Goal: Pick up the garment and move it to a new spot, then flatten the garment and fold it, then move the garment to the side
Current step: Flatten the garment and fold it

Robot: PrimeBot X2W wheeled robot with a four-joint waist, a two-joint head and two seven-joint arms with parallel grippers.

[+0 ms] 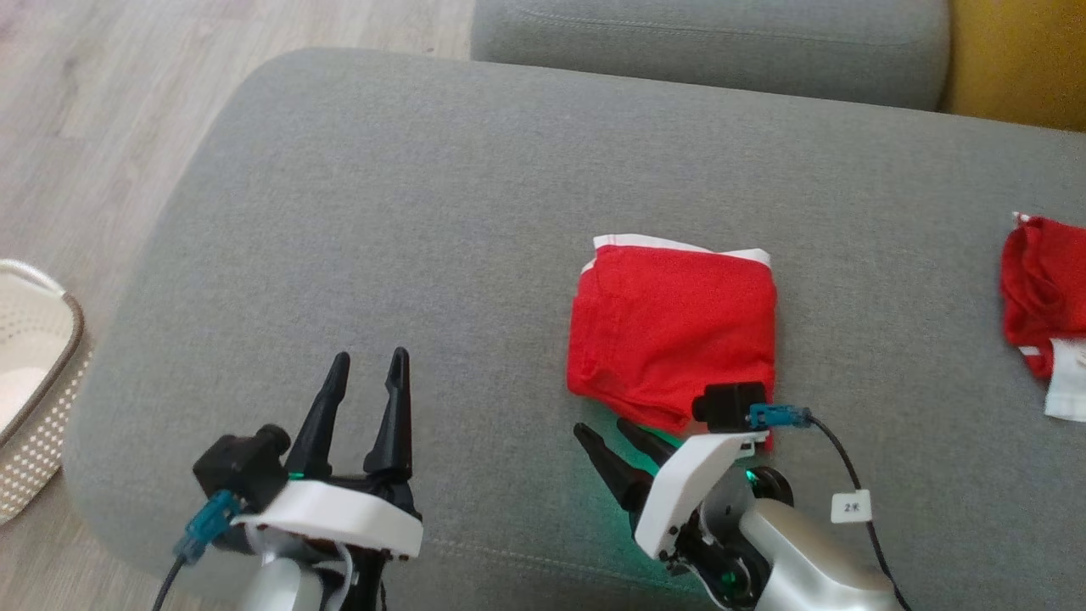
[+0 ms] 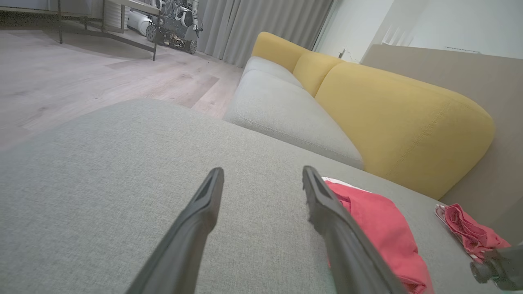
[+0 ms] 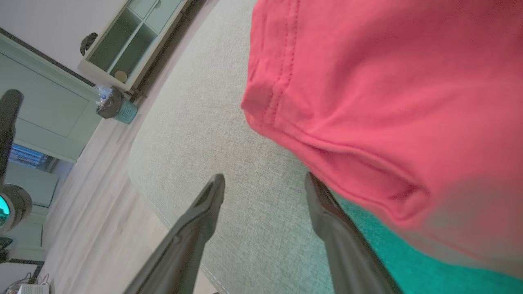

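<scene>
A red garment [image 1: 674, 327] with white trim lies folded into a rough square on the grey sofa cushion [image 1: 382, 212]. My right gripper [image 1: 604, 431] stands open just off the garment's near left corner, fingers pointing left, nothing between them. In the right wrist view the garment [image 3: 388, 94] bulges beside the right finger [image 3: 327, 208], with bare cushion between the fingers. My left gripper [image 1: 369, 361] is open and empty over bare cushion, well to the left of the garment. The left wrist view has the garment [image 2: 380, 228] behind the right finger.
A second red and white cloth [image 1: 1044, 314] lies crumpled at the cushion's right edge. A white woven basket [image 1: 30, 382] stands on the wooden floor at the left. Another grey cushion [image 1: 713, 42] and a yellow backrest [image 2: 400, 122] lie beyond.
</scene>
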